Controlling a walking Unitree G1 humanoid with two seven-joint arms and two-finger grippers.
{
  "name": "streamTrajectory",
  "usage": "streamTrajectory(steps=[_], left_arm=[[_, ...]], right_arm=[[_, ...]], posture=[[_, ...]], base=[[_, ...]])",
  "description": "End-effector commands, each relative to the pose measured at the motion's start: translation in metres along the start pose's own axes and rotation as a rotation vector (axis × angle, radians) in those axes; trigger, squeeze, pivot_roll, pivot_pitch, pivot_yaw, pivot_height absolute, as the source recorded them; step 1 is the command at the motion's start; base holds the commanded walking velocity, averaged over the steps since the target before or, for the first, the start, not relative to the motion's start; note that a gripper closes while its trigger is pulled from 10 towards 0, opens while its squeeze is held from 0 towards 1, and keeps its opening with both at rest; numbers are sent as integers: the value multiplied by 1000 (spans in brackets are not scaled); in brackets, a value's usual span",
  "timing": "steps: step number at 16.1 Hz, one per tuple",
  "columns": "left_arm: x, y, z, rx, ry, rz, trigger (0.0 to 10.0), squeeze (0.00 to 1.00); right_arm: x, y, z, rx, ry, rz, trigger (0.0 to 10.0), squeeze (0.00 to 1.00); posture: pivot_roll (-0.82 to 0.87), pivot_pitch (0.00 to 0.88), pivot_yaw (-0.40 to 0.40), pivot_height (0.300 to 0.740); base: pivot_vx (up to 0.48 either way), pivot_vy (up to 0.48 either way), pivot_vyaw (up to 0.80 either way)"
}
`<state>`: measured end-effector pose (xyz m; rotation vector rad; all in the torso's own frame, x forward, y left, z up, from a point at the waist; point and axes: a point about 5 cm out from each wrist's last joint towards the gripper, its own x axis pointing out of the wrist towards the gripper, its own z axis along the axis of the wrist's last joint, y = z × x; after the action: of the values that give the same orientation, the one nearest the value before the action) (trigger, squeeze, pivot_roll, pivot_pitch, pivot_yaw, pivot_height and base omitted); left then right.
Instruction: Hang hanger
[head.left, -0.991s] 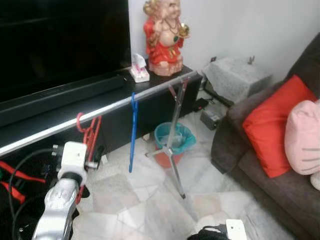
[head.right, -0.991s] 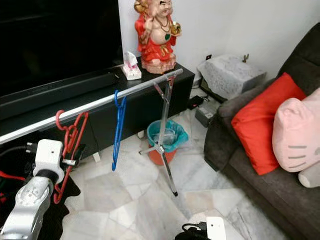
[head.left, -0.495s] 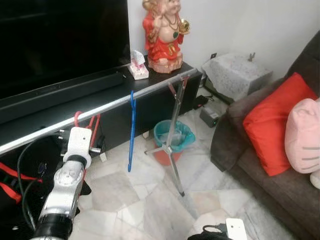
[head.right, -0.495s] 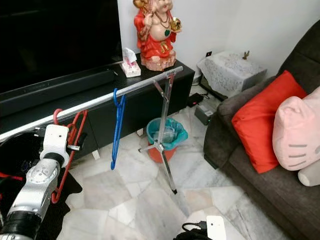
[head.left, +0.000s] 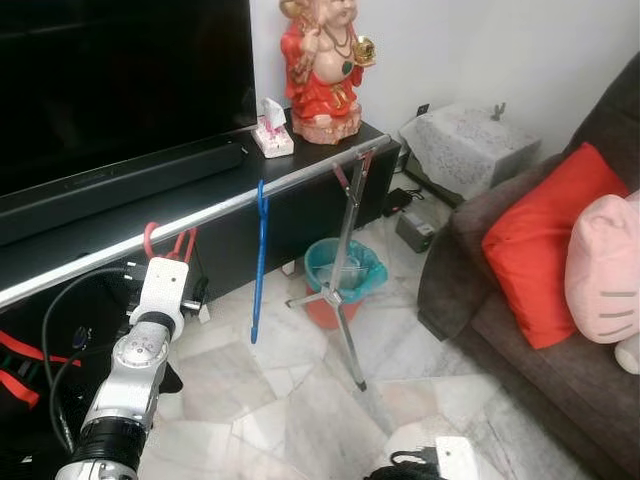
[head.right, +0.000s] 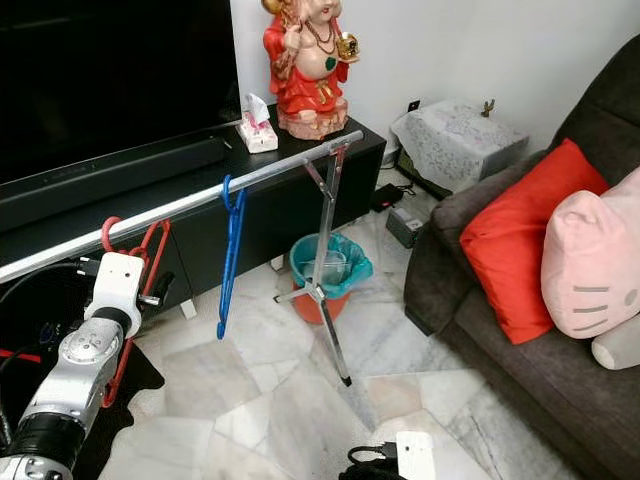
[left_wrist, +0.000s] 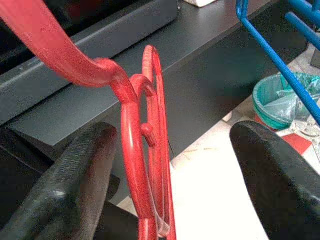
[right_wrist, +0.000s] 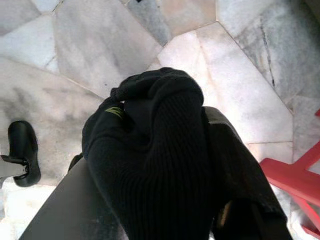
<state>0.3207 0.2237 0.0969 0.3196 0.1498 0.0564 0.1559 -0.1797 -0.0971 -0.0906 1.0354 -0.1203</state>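
Left gripper (left_wrist: 165, 165) spread wide around the red plastic hanger (left_wrist: 145, 165), touching neither side of it.

From my wrist camera, my two black fingers (left_wrist: 70, 185) stand well apart with the hanger's neck running between them, nearer one finger. Its hook (head.right: 108, 228) sits over the long silver metal rail (head.right: 200, 200), and its body hangs straight down beside my wrist, long axis vertical. A blue plastic hanger (head.right: 232, 255) hangs farther along the same rail, toward my right. I judge the hanger hung, so my next move is to draw back clear. My right gripper (right_wrist: 165, 165) holds a black knitted cloth (right_wrist: 150, 165), low over the marble floor (right_wrist: 65, 60).
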Motion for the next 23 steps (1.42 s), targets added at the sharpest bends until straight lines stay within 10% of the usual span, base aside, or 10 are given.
streamTrajectory(steps=[1, 23], left_arm=[[2, -1, 3, 10, -12, -13, 0, 0], [4, -14, 0, -5, -21, -60, 0, 0]], right_arm=[[1, -2, 6, -9, -24, -14, 10000, 0], [1, -9, 6, -30, -19, -14, 10000, 0]], posture=[[109, 34, -99, 740], [123, 0, -103, 740]], base=[[0, 0, 0], [0, 0, 0]])
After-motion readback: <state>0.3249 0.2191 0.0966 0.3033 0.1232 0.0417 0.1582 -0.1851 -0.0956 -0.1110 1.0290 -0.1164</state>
